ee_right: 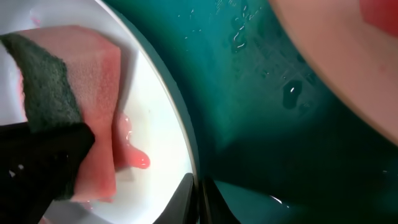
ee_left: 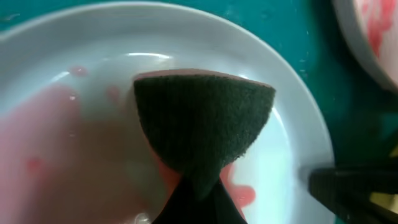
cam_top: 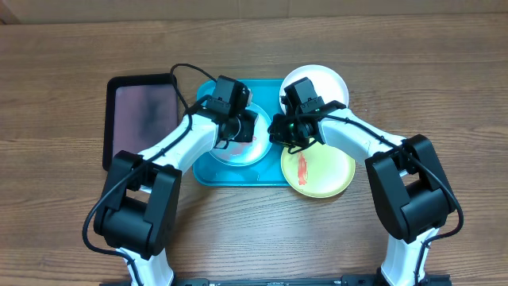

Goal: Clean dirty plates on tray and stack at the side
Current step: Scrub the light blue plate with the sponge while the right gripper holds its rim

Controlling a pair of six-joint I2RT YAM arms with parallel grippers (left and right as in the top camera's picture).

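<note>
The light blue plate lies on the turquoise tray with pink, watery smears on it. My left gripper is shut on a sponge, dark green pad over a pink body, and presses it on this plate. My right gripper is shut on the plate's right rim, one finger on each side. The sponge also shows in the right wrist view. The yellow-green plate, with a red smear, lies at the tray's right front. The white plate lies behind it.
A smaller black tray lies on the wooden table to the left of the turquoise tray. Water drops sit on the tray floor. Another plate's smeared edge lies close on the right.
</note>
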